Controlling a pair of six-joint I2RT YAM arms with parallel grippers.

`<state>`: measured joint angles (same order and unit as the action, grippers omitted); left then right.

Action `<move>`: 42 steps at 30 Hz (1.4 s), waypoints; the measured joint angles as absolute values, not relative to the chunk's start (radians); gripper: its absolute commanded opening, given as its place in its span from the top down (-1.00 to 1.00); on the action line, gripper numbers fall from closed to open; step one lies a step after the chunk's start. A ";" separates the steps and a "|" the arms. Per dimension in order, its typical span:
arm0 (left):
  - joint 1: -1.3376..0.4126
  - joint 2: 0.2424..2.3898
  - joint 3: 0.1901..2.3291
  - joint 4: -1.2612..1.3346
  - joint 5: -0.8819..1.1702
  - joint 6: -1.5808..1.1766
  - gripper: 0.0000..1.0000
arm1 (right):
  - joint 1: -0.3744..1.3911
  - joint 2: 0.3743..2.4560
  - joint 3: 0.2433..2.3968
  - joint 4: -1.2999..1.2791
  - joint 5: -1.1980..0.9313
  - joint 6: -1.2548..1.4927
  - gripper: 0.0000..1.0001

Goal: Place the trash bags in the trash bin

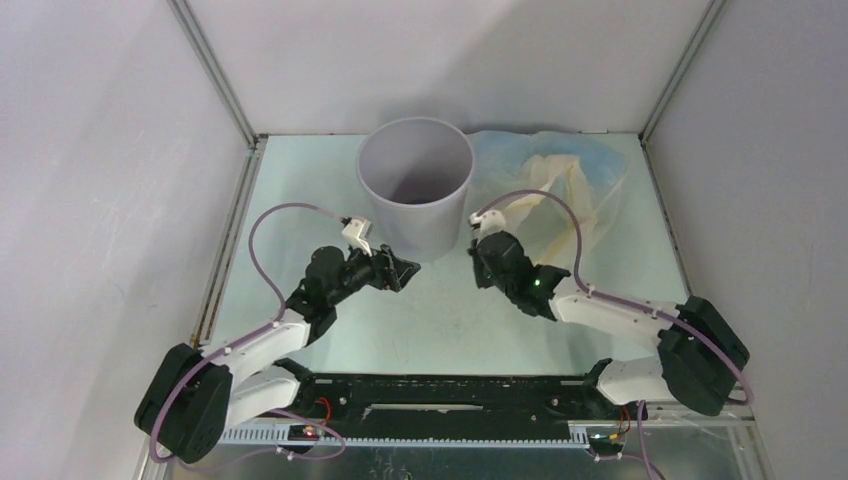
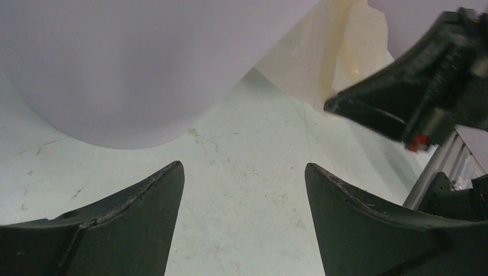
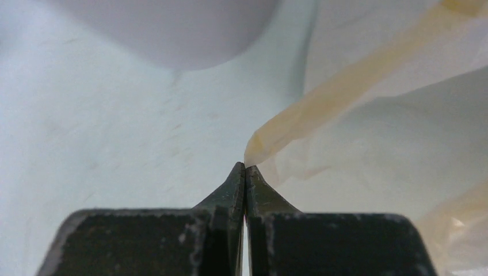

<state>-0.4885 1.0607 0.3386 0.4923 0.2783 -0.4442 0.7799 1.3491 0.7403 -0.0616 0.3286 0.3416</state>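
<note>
Right wrist: gripper (image 3: 246,167) w/ cream bag (image 3: 322,109)

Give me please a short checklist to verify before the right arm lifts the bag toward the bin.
1. Is the right gripper shut on the cream-yellow bag? Ok: a stretched strip ends at its tips.
2. Is the hold firm enough to lift? Cannot tell: only a thin end seems pinched.
3. Is the trash bin upright, mouth open? Ok.
4. Is there room in the bin? Ok: it looks empty.
5. Is the left gripper free? Ok: fingers open, nothing between them, raised just in front of the bin.
6. Is the bag separate from the pile of bags? Cannot tell: the films overlap.
</note>
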 measured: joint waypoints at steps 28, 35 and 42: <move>-0.958 1.415 0.899 0.141 -0.187 -0.266 -0.77 | 0.320 0.835 0.610 -0.311 0.274 0.472 -0.52; -0.981 1.674 1.176 -0.023 -0.316 -0.241 -0.71 | 0.215 0.980 0.610 -0.287 0.170 0.491 -0.50; -0.984 1.865 1.375 -0.134 -0.464 -0.214 -0.39 | 0.191 1.062 0.609 -0.231 0.123 0.502 -0.42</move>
<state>-0.9844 1.8652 1.3746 -0.1337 -0.4644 -0.2142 0.1913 1.0622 0.6094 -0.2306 0.1230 0.5022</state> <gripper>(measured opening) 0.780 0.736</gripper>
